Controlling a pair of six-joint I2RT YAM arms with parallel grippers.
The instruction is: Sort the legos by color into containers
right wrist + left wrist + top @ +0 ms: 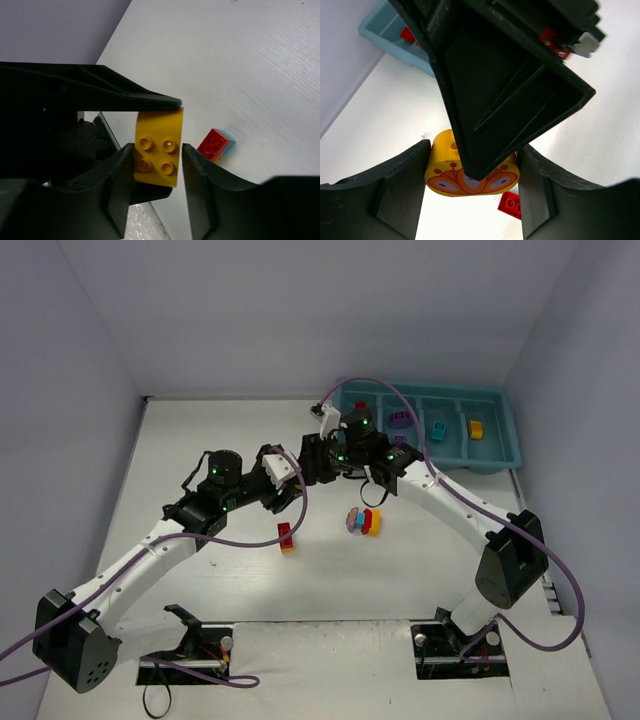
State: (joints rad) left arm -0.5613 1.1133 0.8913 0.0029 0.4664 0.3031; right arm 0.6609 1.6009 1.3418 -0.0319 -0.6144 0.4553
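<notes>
The yellow brick (470,181) is gripped between the fingers of the left gripper (474,147), with both pads pressed against its sides. The same brick is also clasped by the right gripper (157,147), whose fingers are seen touching its two flanks. A red brick (510,205) is seen on the table (230,420) beneath the left gripper. The teal tray (500,455) is located just beyond the joined grippers, and a multicoloured cluster (363,521) is found near them on the base side.

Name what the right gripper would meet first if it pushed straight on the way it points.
The yellow brick, already between the fingers of the right gripper; just beyond, probably a finger of the left gripper; depth is unclear.
</notes>
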